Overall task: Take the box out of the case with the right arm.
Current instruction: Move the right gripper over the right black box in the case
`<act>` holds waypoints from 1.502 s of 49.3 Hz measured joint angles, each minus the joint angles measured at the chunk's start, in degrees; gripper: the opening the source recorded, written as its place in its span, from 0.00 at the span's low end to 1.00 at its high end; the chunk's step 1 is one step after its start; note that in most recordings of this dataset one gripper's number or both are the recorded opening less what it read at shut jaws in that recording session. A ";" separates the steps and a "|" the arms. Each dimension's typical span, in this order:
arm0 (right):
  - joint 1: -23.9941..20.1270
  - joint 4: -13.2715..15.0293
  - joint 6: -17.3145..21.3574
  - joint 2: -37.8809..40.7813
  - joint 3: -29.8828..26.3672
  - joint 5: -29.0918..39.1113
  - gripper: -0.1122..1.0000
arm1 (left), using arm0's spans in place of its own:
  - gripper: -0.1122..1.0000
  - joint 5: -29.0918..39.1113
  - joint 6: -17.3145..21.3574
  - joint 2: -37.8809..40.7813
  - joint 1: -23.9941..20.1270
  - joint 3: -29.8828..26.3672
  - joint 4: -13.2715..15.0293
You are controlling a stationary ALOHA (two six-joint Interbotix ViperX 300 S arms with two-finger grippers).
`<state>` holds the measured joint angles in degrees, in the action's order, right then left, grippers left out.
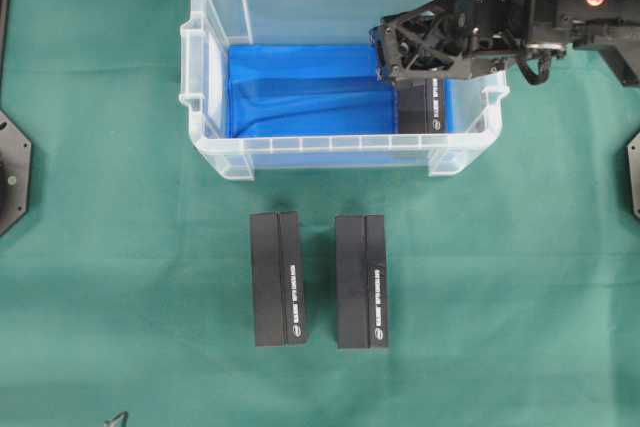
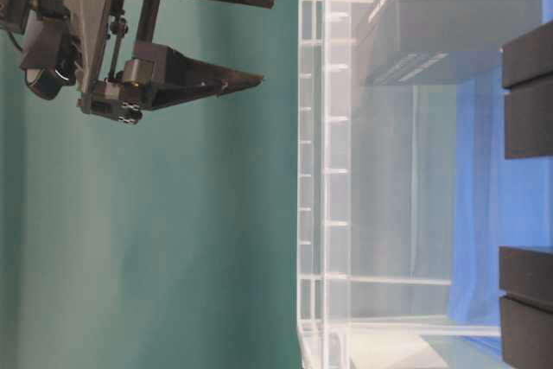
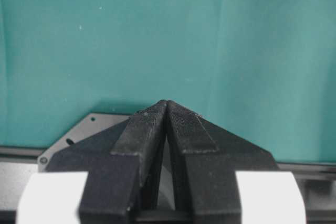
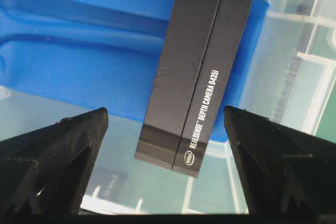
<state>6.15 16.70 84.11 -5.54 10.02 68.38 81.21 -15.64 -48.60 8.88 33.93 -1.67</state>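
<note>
The box [image 4: 197,72] lies flat on the blue lining at the right end of the case [image 1: 215,67], close to the end wall, its printed long face turned up. It looks like a rigid cardboard carton with a smooth, matte skin: probably light and stiff enough to take a firm squeeze, though the slick sides could slide in a weak hold. The right gripper [image 4: 165,129] hangs above it with its fingers spread wide, one on each side of the box's narrow width, nothing between them yet. The best hold appears to be across the two long sides near the middle. The left gripper [image 3: 167,106] rests aside, fingers together. Two similar boxes [image 1: 278,279] sit on the worktop [image 1: 120,297].
</note>
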 measured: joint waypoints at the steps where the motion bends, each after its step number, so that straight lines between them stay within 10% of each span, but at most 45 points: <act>1: 0.00 0.09 0.09 0.09 0.00 0.00 0.94 | 0.10 0.00 0.00 -0.09 0.00 0.00 0.00; 74: 0.09 0.09 0.26 1.23 0.09 -0.09 0.94 | 0.10 0.00 0.00 -0.09 0.00 0.00 0.00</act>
<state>6.24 16.79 84.38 -4.31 10.11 68.29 81.21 -15.64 -48.69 8.88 33.93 -1.67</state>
